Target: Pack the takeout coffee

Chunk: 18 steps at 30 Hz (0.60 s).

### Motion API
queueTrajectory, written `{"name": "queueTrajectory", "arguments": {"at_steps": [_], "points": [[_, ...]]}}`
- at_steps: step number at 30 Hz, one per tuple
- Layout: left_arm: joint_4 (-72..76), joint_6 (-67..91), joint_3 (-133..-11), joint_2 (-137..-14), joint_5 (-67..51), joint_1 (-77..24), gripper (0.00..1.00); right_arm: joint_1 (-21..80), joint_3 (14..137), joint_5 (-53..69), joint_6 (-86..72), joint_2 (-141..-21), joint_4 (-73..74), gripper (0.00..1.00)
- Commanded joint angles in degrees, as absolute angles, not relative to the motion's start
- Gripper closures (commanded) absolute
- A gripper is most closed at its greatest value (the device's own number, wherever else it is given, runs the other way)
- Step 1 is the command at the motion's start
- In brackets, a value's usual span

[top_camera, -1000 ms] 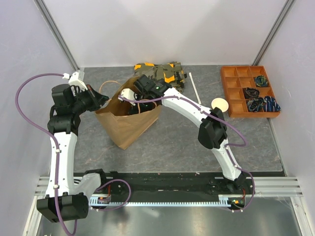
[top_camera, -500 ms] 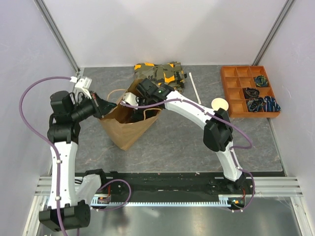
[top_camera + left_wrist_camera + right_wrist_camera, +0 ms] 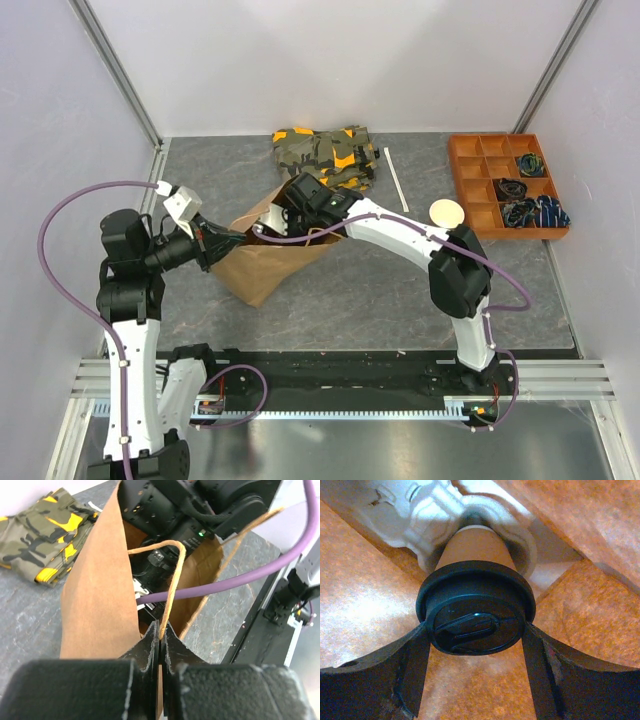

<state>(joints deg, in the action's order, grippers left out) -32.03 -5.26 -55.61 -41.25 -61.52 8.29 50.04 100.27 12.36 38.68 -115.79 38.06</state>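
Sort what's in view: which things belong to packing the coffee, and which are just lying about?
In the job:
- coffee cup, gripped by the right gripper inside the paper bag
- moulded tray around the cup
- string handle, pinched by the left gripper

Lying about:
- camouflage cloth
- white stick
- round cream disc
- orange sorting tray

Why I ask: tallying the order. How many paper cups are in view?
1. The lidded takeout coffee is inside the paper bag, gripped by the right tool; a round cream disc lies beside the orange tray. Others may be hidden in the bag.
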Motion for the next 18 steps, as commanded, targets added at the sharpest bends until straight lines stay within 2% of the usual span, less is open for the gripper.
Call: {"name": "queueTrajectory", "arguments": {"at_steps": [1,18], "points": [[-34.0,-7.3,-56.9,-42.5,-65.0,8.4,0.98,49.5,96.8,8.3,41.7,-120.1,42.4,0.55],[-32.1,-0.5,-61.8,-49.0,-69.3,8.2,0.98,48.3,108.6,12.3,46.0,-122.5,64.2,0.59]]}}
